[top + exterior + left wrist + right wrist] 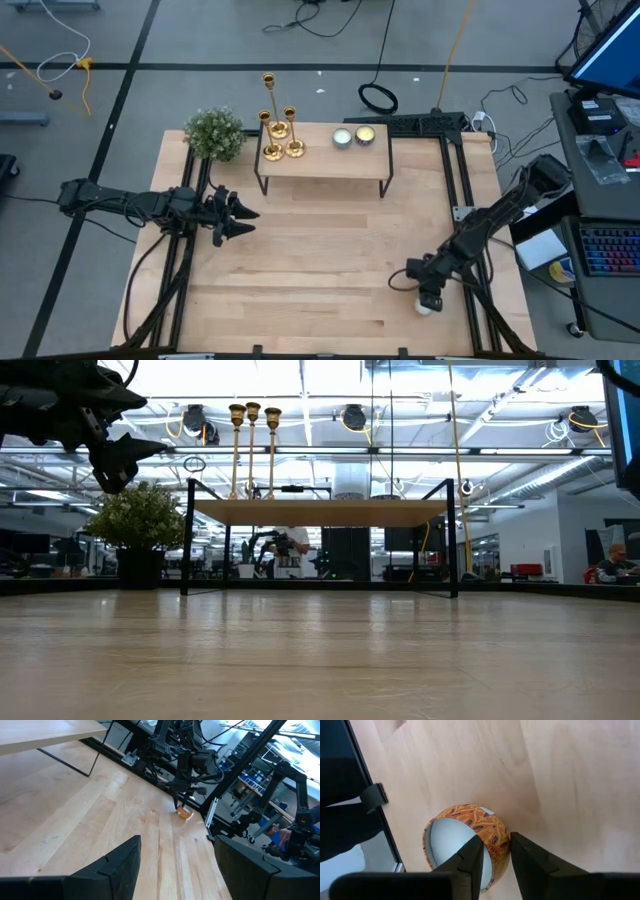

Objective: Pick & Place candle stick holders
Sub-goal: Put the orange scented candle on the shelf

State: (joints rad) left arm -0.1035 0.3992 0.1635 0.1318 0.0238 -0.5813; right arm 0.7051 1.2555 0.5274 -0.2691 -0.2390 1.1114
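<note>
Three gold candle stick holders [277, 128] [253, 445] stand on their round bases at the left end of a small raised table [322, 165] at the far side. My left gripper [245, 215] [177, 850] hovers open over the table's left half, with nothing between its fingers. My right gripper [425, 298] [496, 842] is near the right edge toward the front, part open at a round orange-patterned candle tin [465, 847] [184, 813] with white wax inside. My right gripper has yet to close on the tin's side wall at the rim [497, 851], one finger [470, 857] inside on the wax side and one finger [532, 860] outside. The fingers slant down from above. The tin sits tilted below them; whether it is clear of the tabletop I cannot tell.
Two more candle tins [343, 137] [365, 135] sit on the raised table's right half. A potted plant [215, 133] stands at the far left corner. Black frame rails [470, 250] run along both table sides. The wide wooden middle [320, 260] lies bare.
</note>
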